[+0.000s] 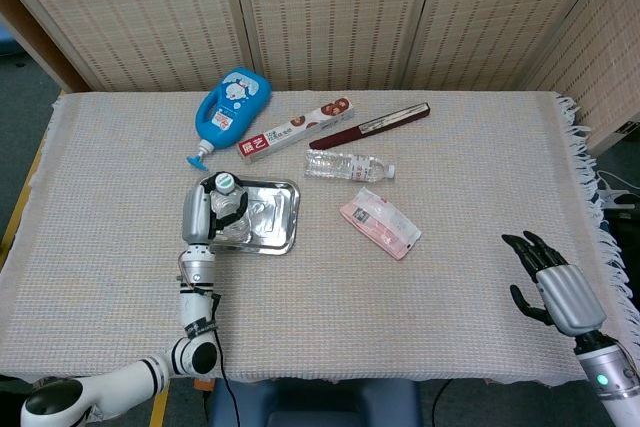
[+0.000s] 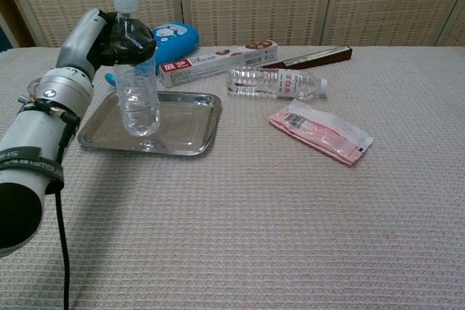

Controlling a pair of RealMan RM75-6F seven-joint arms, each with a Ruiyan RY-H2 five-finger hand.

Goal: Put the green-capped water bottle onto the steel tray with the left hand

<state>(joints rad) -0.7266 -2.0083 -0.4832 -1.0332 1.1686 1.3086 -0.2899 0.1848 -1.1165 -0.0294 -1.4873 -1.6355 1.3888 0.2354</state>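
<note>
My left hand (image 2: 120,36) grips the green-capped water bottle (image 2: 138,92) around its neck and holds it upright over the steel tray (image 2: 190,132). The bottle's base is low over the tray's middle left; whether it touches the steel I cannot tell. In the head view the same hand (image 1: 205,209) and the bottle's cap (image 1: 225,183) sit over the tray (image 1: 275,217). My right hand (image 1: 553,282) hangs open at the table's near right corner, far from everything.
Behind the tray lie a blue pump bottle (image 2: 168,40), a long white box (image 2: 218,62), a dark red case (image 2: 312,56) and a second clear bottle (image 2: 272,82) on its side. A pink packet (image 2: 320,131) lies right of the tray.
</note>
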